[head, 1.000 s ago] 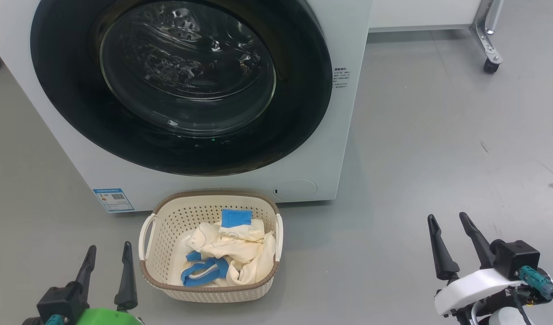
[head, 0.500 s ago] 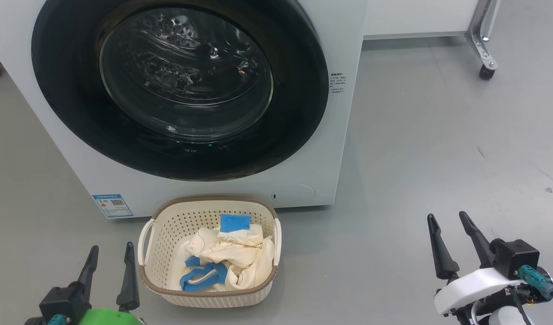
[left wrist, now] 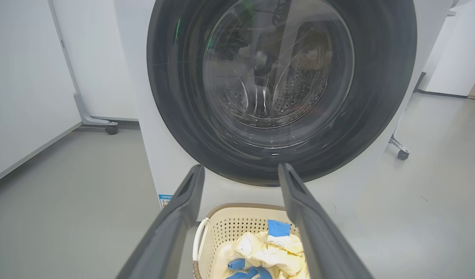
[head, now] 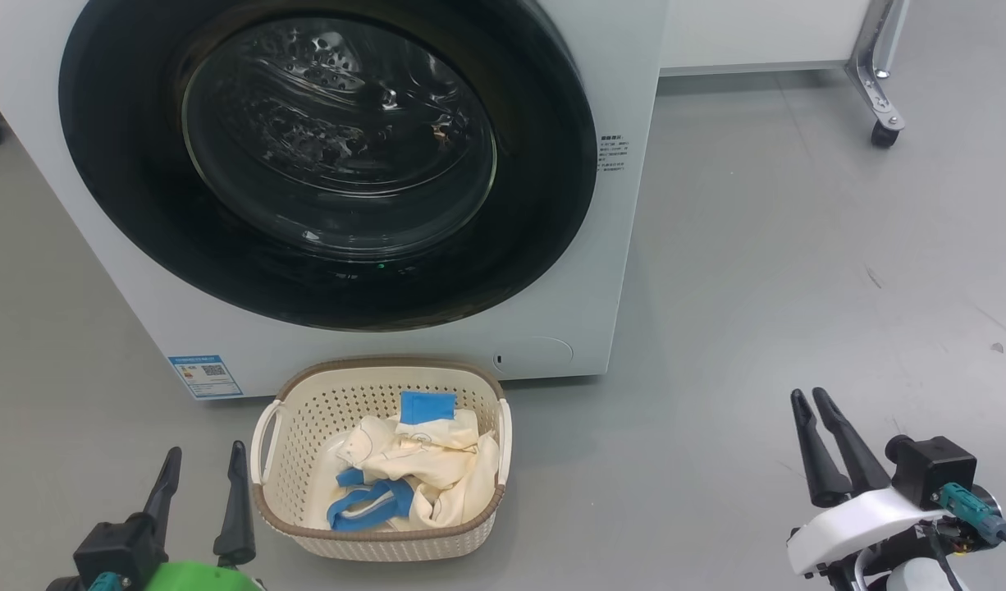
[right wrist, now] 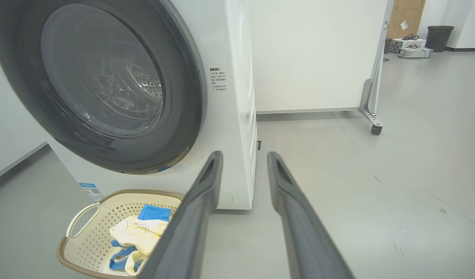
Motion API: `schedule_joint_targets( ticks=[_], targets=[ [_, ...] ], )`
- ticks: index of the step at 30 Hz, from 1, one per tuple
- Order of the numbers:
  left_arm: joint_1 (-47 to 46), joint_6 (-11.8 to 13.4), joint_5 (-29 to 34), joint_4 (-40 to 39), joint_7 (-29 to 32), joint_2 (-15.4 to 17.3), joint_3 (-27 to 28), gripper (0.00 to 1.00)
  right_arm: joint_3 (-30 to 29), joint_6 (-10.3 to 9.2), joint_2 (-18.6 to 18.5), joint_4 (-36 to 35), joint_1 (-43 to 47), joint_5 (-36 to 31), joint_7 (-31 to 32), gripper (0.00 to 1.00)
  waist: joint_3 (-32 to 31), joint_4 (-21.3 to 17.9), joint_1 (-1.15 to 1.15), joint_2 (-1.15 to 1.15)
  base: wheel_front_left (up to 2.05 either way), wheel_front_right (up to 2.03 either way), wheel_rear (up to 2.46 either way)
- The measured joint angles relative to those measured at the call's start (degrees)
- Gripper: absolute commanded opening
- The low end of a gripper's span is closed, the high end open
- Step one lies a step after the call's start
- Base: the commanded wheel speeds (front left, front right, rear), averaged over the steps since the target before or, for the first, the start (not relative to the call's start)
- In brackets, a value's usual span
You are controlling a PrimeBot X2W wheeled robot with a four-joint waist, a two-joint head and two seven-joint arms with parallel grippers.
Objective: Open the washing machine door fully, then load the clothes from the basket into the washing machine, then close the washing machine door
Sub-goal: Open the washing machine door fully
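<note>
A: Listing nearest first: left gripper (head: 206, 450), jaws spread wide, empty; right gripper (head: 807, 394), jaws narrowed yet parted, empty. Both low, well short of the machine.

B: Next out?

A: Basket (head: 306, 394) on the floor, nearer the left gripper, just before the machine's foot; clothes (head: 421, 460) heaped inside, cream with blue trim.

B: Farthest?

A: Washing machine (head: 626, 271), white; washing machine door (head: 544, 205) shut flush, black rim, glass bowl centre.

B: Step in hand, presumably opening. Advice?

A: Hinge side and handle recess not discernible; locating the free edge first. Hooking behind the rim, pulling along an arc, staying above the basket, swinging fully wide before reaching for cloth.
</note>
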Motion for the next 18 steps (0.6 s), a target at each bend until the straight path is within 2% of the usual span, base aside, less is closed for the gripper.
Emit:
schedule_joint_targets(
  ticks=[14,18],
  targets=[
    [0.0,0.0,-0.4,0.0,0.0,0.0,0.0,1.0,-0.1,0.0,0.1,0.0,0.0,0.2,0.0,0.0,0.6,0.1,0.0,0.0,0.0,0.0,0.0],
    [0.0,0.0,-0.4,0.0,0.0,0.0,0.0,1.0,-2.2,0.0,2.0,-0.2,0.0,3.4,0.0,0.0,0.8,0.2,0.0,0.0,0.0,0.0,0.0]
  ],
)
